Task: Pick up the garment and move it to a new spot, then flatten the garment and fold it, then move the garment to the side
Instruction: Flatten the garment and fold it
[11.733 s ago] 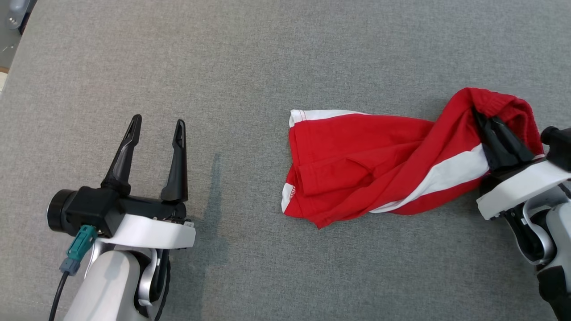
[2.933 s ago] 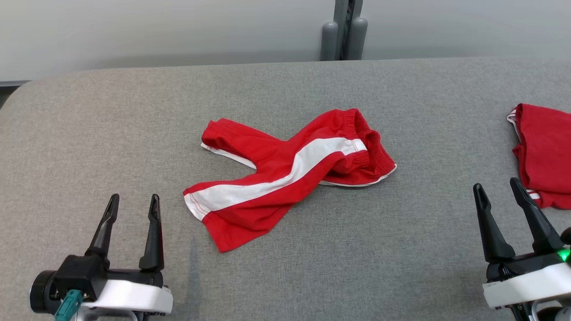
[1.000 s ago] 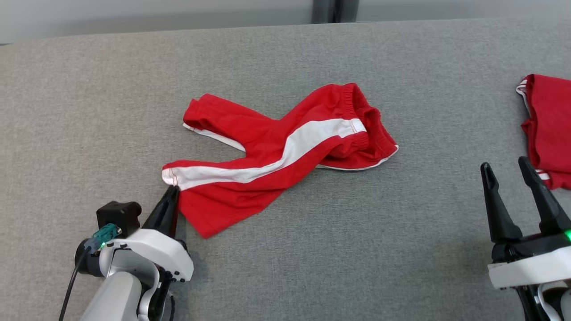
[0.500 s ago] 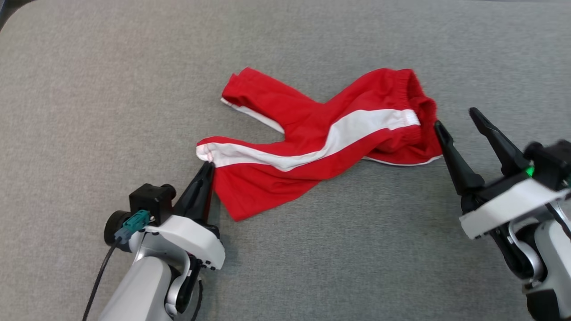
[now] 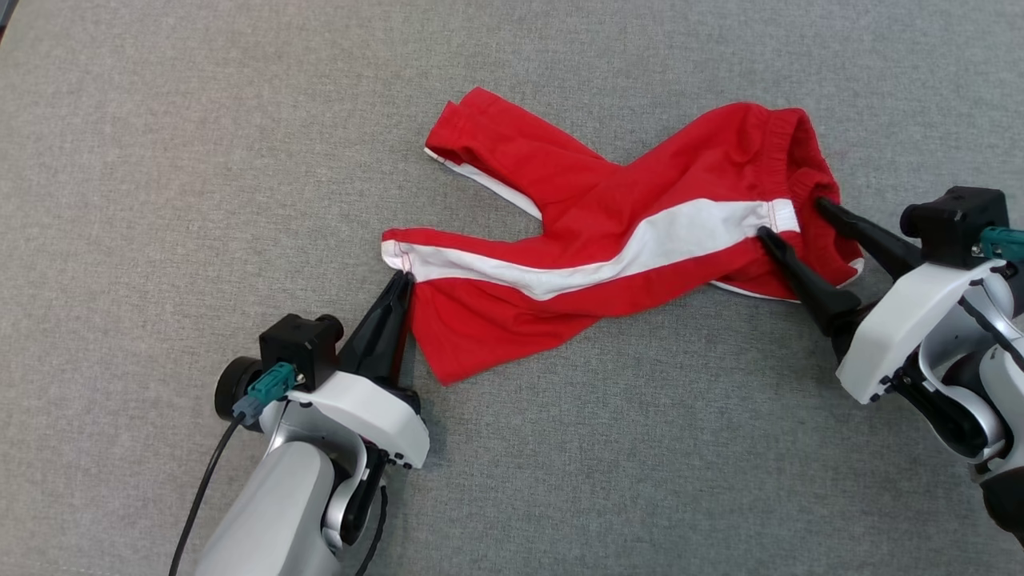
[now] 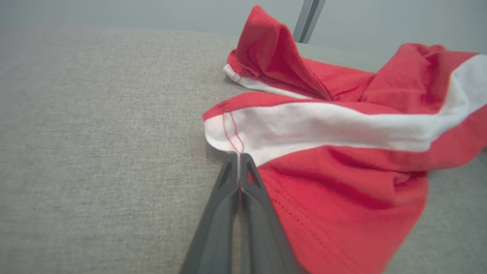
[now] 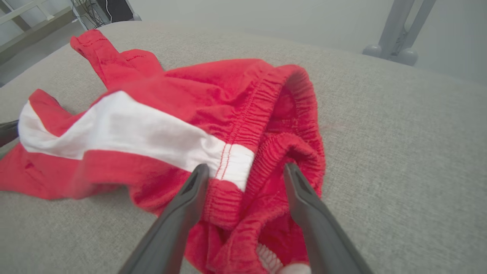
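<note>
Spanning the grey surface (image 5: 200, 160) left to right, the red shorts (image 5: 608, 240) lie between us: our left end effector (image 5: 402, 280) pinches the leg hem (image 5: 398, 258), our right end effector (image 5: 792, 218), spread, straddles the waistband (image 5: 780, 152).

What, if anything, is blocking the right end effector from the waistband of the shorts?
Nothing visible. The right end effector is open, with one finger on each side of the bunched waistband of the shorts. No other object lies between them on the grey cushion.
</note>
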